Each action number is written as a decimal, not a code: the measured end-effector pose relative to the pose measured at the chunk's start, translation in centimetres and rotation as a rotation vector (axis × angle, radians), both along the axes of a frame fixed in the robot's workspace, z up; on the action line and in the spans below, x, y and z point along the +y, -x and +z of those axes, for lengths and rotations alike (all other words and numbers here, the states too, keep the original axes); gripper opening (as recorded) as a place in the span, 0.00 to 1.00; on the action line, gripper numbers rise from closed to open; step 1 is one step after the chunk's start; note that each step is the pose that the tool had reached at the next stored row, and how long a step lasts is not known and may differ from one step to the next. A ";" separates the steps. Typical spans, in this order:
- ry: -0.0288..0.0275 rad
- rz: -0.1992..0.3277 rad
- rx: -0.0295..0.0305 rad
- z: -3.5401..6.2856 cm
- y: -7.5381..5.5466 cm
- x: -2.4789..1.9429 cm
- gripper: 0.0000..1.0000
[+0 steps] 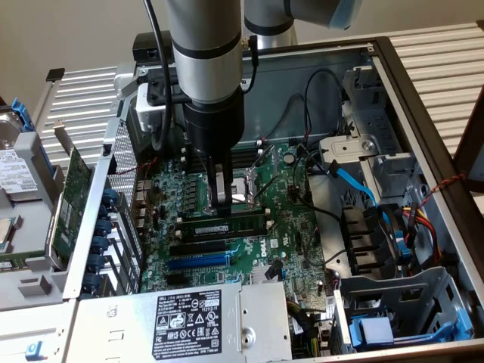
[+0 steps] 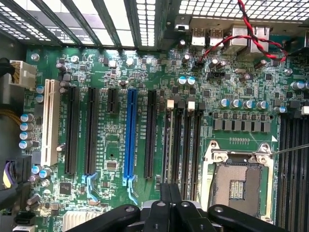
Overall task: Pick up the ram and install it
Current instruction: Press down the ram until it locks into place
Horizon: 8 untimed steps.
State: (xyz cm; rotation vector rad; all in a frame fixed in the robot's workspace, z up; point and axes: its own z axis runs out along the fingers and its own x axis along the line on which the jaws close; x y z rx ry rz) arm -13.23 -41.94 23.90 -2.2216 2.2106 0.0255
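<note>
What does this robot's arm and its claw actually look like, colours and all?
The arm is a thick silver-grey tube with black ring joints and a pale blue cap near the top. A black cable runs down beside it. The gripper has a black round body and black fingers.

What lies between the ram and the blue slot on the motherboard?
In the exterior view, a long black slot lies between the ram and the blue slot.

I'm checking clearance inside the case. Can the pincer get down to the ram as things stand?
Probably yes: the pincer hangs directly above the ram, which lies on the motherboard, and nothing sits between them.
</note>
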 end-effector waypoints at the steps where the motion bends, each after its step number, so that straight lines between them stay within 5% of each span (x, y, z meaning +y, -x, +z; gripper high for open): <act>1: 0.0008 0.000 0.0000 -0.03 0.0 0.13 0.11; 8: 0.0117 0.000 0.0000 -0.15 0.0 0.26 0.11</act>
